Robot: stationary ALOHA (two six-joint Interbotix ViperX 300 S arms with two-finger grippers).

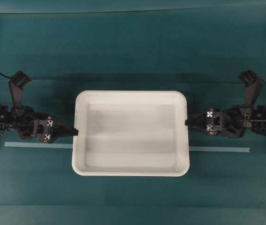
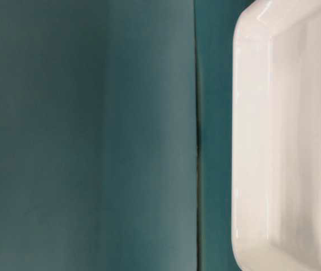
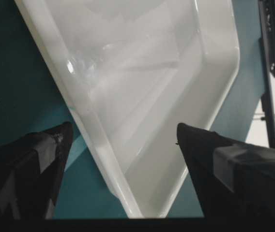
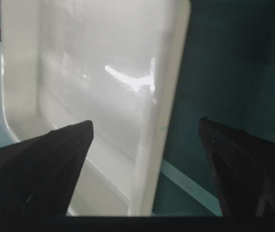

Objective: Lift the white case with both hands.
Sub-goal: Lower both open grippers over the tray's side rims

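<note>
while the white case (image 1: 130, 133) lies flat on the teal table cover (image 1: 123, 56), at the middle of the overhead view and across a pale tape strip (image 1: 219, 150), both arms stand at its short ends. the left gripper (image 1: 72, 131) has its tips at the left rim; the right gripper (image 1: 189, 121) has its tips at the right rim. in each wrist view the jaws are spread wide, with the rim running between the two fingers and nothing clamped. step in hand, as judged: final approach, before the grasp. the next move calls for both pairs of jaws to close on the rim, one finger inside and one outside, then an even, simultaneous rise so that the case stays level.
</note>
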